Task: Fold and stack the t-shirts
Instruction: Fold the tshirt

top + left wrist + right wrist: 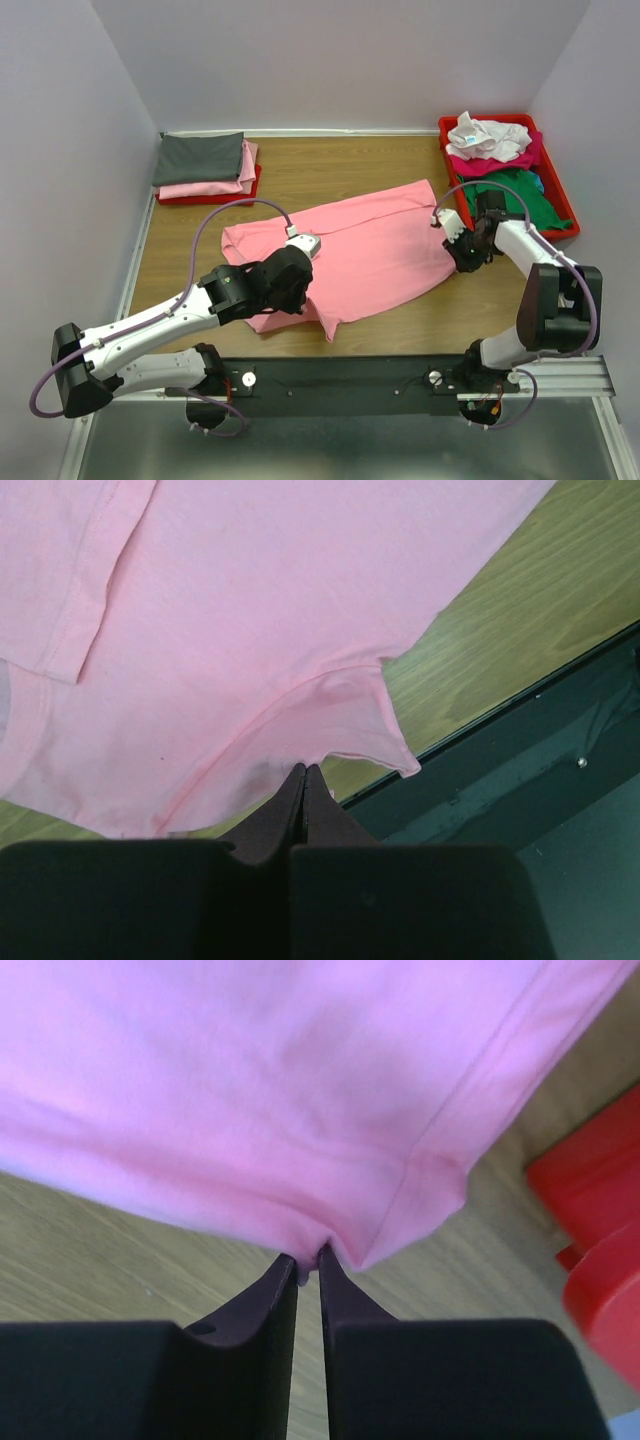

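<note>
A light pink t-shirt (365, 250) lies spread across the middle of the wooden table. My left gripper (288, 300) is at its near left edge. In the left wrist view its jaws (305, 770) are pressed together above the hem of the pink t-shirt (250, 630), beside a sleeve. My right gripper (458, 255) is at the shirt's right corner. In the right wrist view it (308, 1257) pinches a fold of the pink cloth (260, 1090) between its tips, next to the hem corner.
Folded dark grey and pink shirts (205, 162) are stacked on a red tray at the back left. A red tray (560, 195) at the back right holds crumpled white (487, 135), magenta and green (520, 190) shirts. A black rail (350, 375) runs along the near edge.
</note>
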